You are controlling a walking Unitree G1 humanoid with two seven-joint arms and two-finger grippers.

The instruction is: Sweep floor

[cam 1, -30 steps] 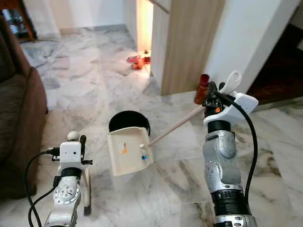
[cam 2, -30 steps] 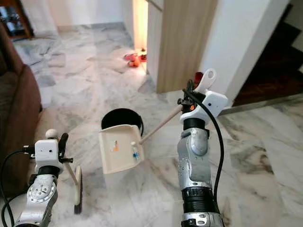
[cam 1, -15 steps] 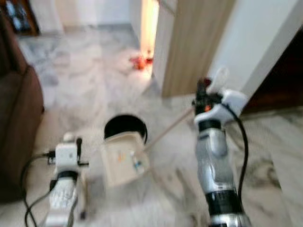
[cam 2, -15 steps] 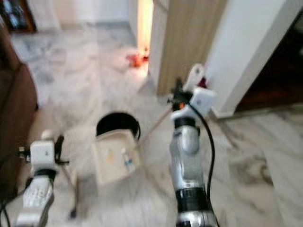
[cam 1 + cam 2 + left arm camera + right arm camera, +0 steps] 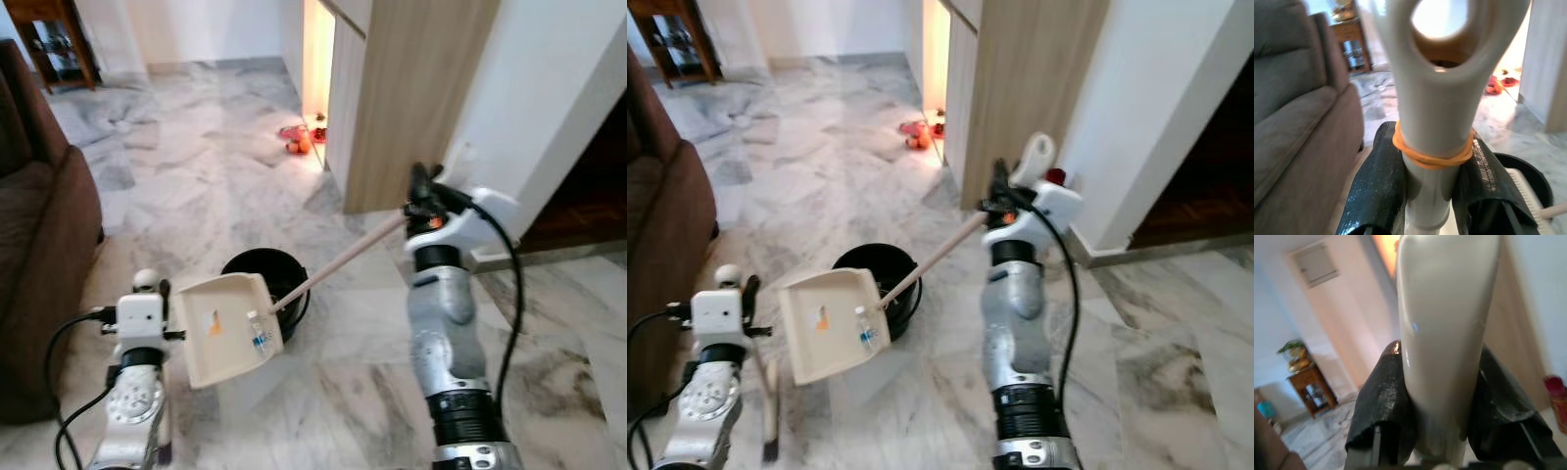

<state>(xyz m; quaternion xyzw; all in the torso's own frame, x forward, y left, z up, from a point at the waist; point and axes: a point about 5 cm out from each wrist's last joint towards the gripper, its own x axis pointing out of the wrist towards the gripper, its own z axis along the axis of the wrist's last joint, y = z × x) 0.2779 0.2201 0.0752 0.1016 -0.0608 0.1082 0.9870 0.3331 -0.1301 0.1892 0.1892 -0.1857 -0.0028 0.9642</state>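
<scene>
At the centre of the left eye frame the dustpan (image 5: 223, 328) hangs tipped at the near rim of the black bin (image 5: 266, 277), its tray toward the lower left with a few scraps of litter on it. Its pole runs up and to the right to the right gripper (image 5: 423, 193), which holds it at the far end. So the pan's long axis slants from lower left to upper right, and the right arm is the one that carries it. The left gripper (image 5: 155, 294) sits at lower left, just beside the pan's edge.

In the right eye frame the broom (image 5: 771, 411) drops from the left gripper to the floor at lower left.

In the left wrist view both fingers (image 5: 1377, 186) are clamped on the broom handle, which has an orange band around it.

In the right wrist view the fingers (image 5: 1383, 401) pinch the cream pole.

I can read no writing or brand anywhere.
</scene>
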